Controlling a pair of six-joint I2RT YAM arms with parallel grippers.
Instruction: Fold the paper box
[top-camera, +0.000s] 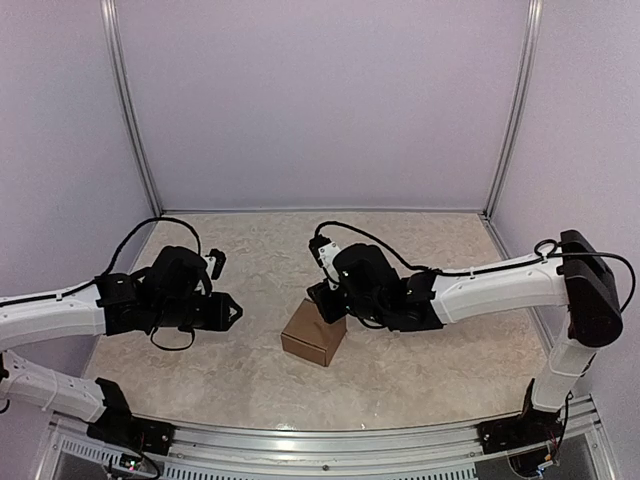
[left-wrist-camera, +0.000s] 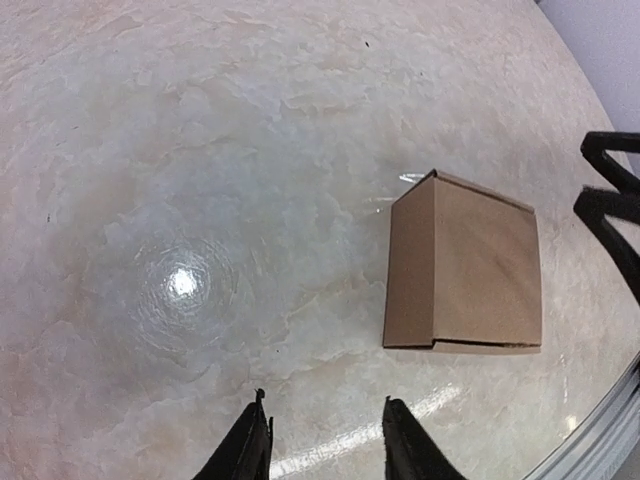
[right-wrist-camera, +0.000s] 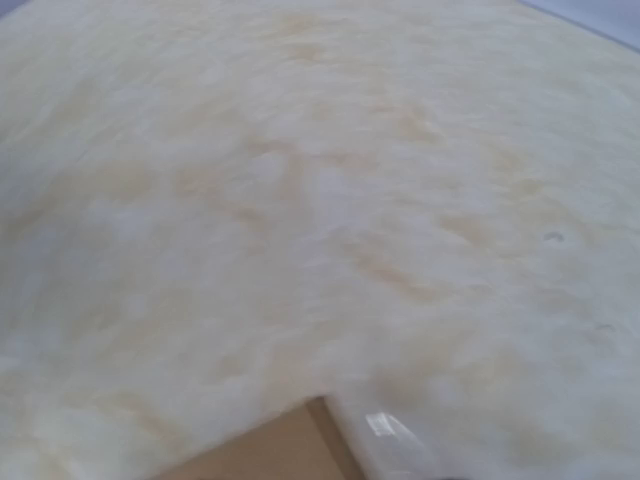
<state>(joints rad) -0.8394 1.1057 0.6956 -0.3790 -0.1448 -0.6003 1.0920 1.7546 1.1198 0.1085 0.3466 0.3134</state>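
one paper box (top-camera: 314, 335) stands formed on the bench (top-camera: 420, 380). left of it, the left end effector (top-camera: 228, 312) hangs empty, fingers (left-wrist-camera: 250, 450) apart; at its right, the right end effector (top-camera: 325, 298), its fingers also apart. folding looks nearly finished; next, press flaps flush.

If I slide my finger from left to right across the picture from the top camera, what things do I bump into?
left arm's white forearm → left gripper → paper box → right arm's white forearm. The right gripper is left out because it overlaps the box.
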